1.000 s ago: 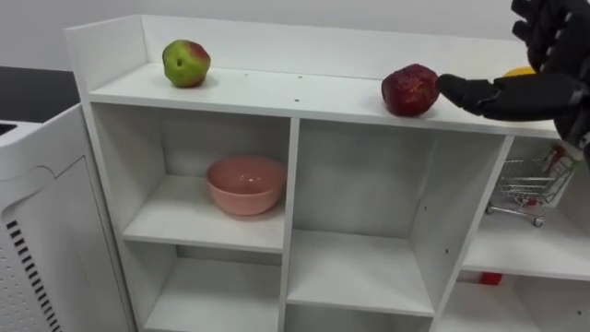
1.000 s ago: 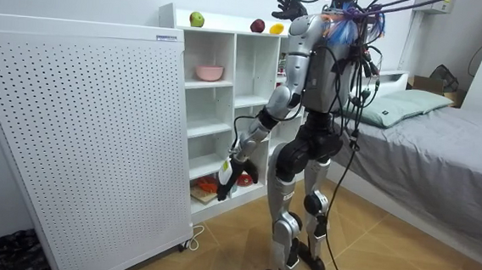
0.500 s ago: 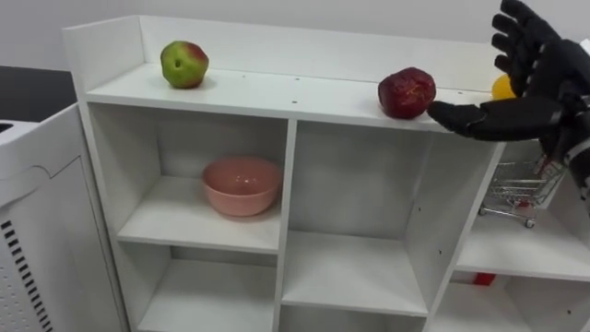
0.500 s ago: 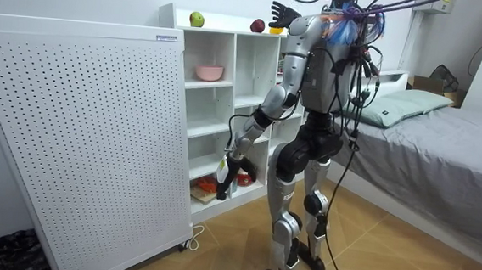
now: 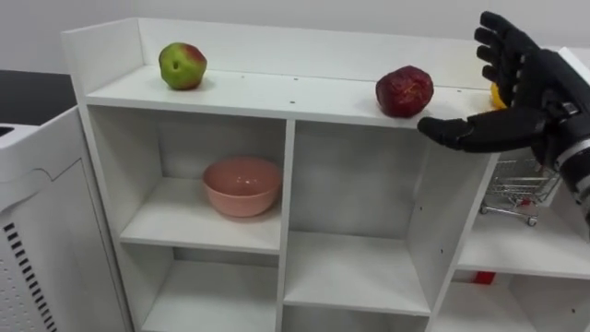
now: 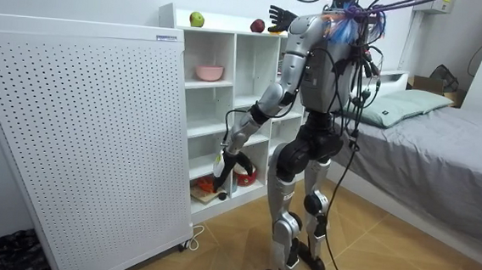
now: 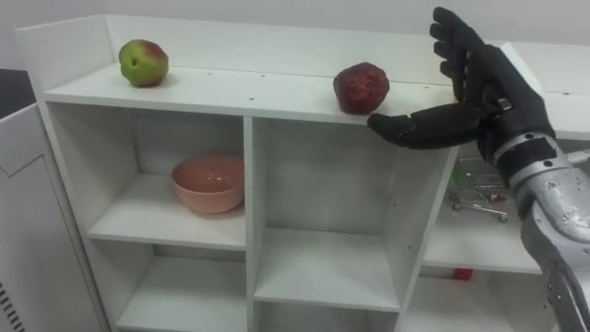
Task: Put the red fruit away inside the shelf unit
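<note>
The right hand is raised at the upper right of the left eye view, fingers straight and spread, thumb stretched leftward. The left hand hangs low at the room view's centre, arm bent.

Yellow fruit mostly hidden behind right hand.

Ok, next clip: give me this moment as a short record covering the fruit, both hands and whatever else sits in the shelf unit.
robot: stands facing the white shelf unit
top shelf: green-red apple at the left; dark red fruit near the middle; yellow fruit partly behind the right hand
right hand: open, at top-shelf height just right of the dark red fruit, holding nothing
left hand: low, in front of the lower compartments
other contents: pink bowl in the upper left compartment; small shopping cart in the right compartment
</note>
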